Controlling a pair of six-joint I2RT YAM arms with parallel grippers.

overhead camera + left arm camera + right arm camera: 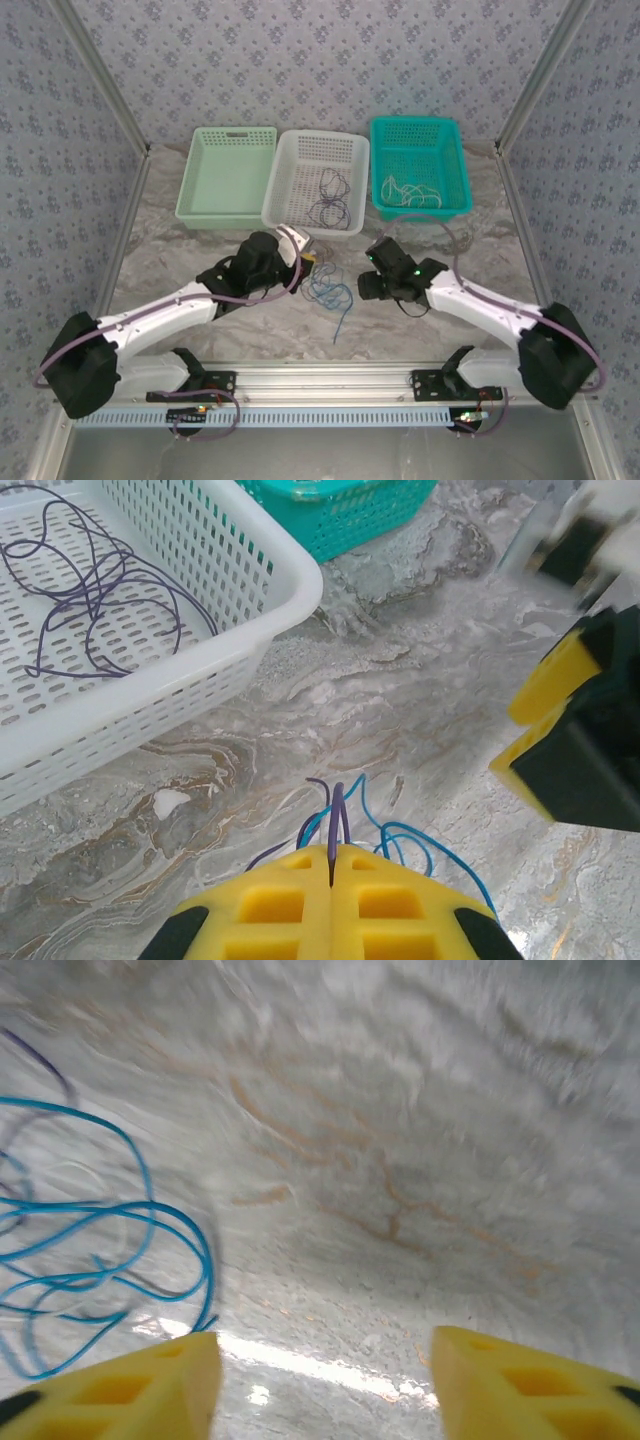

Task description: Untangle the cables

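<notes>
A tangle of blue and dark purple cables (328,290) lies on the marble table between my two grippers. My left gripper (306,256) sits at the tangle's upper left. In the left wrist view the left gripper (331,865) is shut on a dark purple cable (336,815), with blue cable loops (425,842) just beyond its fingers. My right gripper (368,278) is to the right of the tangle. In its own view the right gripper (325,1360) is open with only bare table between the fingers, and blue loops (150,1210) lie to its left.
Three baskets stand in a row at the back: a light green one (228,175), a white one (350,150) holding a purple cable (330,195), and a teal one (456,165) holding a whitish cable (410,190). The white basket's corner (290,590) is close ahead of the left gripper.
</notes>
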